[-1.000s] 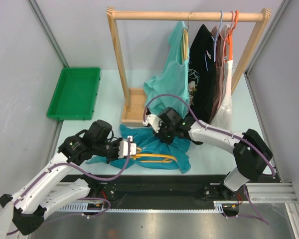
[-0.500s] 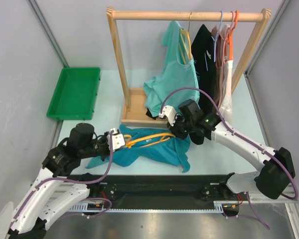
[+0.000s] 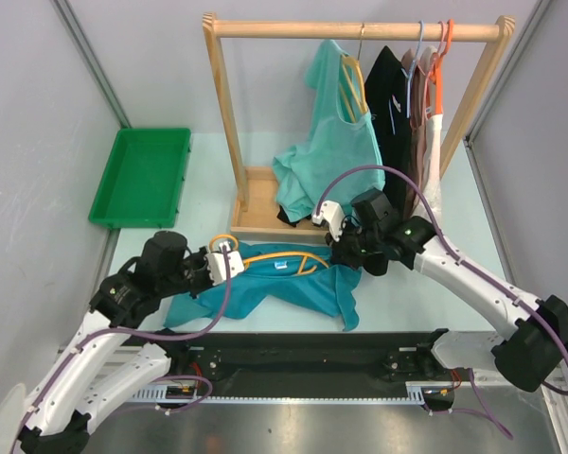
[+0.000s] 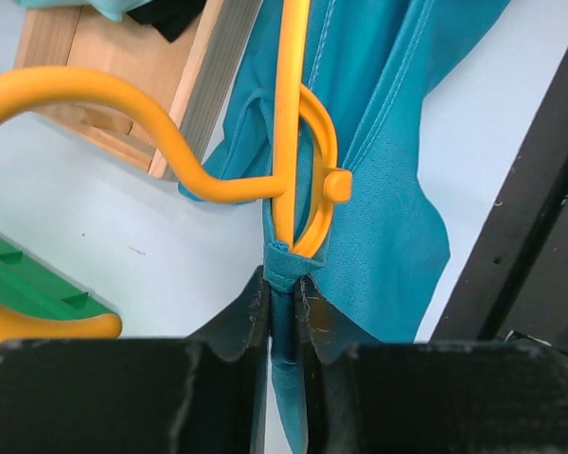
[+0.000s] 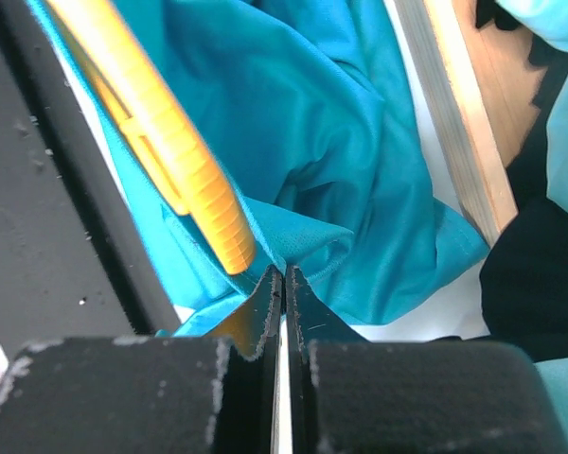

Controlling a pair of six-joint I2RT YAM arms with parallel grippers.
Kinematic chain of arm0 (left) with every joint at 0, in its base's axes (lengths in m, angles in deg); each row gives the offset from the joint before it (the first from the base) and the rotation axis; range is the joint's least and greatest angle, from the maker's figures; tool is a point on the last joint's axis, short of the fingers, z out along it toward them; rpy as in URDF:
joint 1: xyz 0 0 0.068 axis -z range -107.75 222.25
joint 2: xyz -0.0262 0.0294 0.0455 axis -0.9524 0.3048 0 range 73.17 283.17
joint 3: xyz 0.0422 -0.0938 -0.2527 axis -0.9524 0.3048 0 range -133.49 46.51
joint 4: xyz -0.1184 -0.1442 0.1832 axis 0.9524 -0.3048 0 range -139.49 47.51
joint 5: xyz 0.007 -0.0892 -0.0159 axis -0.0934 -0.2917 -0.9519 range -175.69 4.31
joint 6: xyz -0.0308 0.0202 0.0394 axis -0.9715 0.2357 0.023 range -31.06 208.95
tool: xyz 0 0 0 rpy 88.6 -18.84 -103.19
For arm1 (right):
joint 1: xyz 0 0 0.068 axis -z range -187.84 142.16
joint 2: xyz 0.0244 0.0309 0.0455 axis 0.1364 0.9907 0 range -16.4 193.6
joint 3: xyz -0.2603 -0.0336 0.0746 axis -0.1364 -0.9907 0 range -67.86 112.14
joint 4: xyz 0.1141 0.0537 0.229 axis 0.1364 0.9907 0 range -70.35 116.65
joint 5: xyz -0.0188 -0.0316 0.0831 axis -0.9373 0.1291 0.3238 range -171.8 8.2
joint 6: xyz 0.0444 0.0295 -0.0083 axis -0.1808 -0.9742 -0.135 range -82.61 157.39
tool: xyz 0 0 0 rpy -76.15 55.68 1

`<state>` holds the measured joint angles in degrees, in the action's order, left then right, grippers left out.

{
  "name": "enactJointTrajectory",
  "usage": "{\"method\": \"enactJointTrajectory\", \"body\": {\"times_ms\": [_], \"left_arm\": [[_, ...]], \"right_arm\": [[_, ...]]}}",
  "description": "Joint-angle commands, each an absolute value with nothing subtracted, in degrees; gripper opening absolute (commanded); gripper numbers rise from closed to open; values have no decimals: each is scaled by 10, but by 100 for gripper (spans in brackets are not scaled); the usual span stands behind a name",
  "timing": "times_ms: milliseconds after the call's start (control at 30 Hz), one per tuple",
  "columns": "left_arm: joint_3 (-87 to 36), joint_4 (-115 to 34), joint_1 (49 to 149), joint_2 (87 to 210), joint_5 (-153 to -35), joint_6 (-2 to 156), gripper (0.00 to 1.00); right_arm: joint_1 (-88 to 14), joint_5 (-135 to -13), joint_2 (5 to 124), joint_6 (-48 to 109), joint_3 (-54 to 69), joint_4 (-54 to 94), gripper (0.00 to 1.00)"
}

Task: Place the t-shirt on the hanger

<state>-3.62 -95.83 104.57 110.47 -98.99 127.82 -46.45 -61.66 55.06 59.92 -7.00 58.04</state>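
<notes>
The teal-blue t-shirt (image 3: 298, 288) lies crumpled on the table between the two arms. The yellow-orange hanger (image 3: 275, 257) lies across its top edge, partly inside the cloth, hook toward the left. My left gripper (image 3: 229, 261) is shut on a folded hem of the t-shirt (image 4: 388, 218) right below the hanger's (image 4: 293, 113) neck; its jaws (image 4: 286, 295) pinch the cloth. My right gripper (image 3: 339, 248) is shut on a peak of the t-shirt (image 5: 303, 123) at its jaw tips (image 5: 283, 280), just beside the hanger's ribbed arm (image 5: 161, 142).
A wooden clothes rack (image 3: 360, 30) stands behind, its base box (image 3: 256, 213) close to the shirt. On it hang a mint-green shirt (image 3: 331, 142), a black shirt (image 3: 388, 123) and other garments on an orange hanger (image 3: 435, 57). A green tray (image 3: 142, 175) sits far left.
The right gripper has moved right with its pinch of cloth, and the left gripper has drawn back left and slightly away. The shirt and hanger are now spread wider between them.
</notes>
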Motion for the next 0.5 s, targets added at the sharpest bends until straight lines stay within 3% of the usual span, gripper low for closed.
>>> {"method": "enactJointTrajectory", "body": {"times_ms": [0,467], "left_arm": [[-36,-964,1038,1120,-928,1296,0],[-27,-946,1051,1148,-891,1313,1]], "right_arm": [[-453,-622,525,598,-45,624,0],[-498,-604,533,586,21,639,0]]}}
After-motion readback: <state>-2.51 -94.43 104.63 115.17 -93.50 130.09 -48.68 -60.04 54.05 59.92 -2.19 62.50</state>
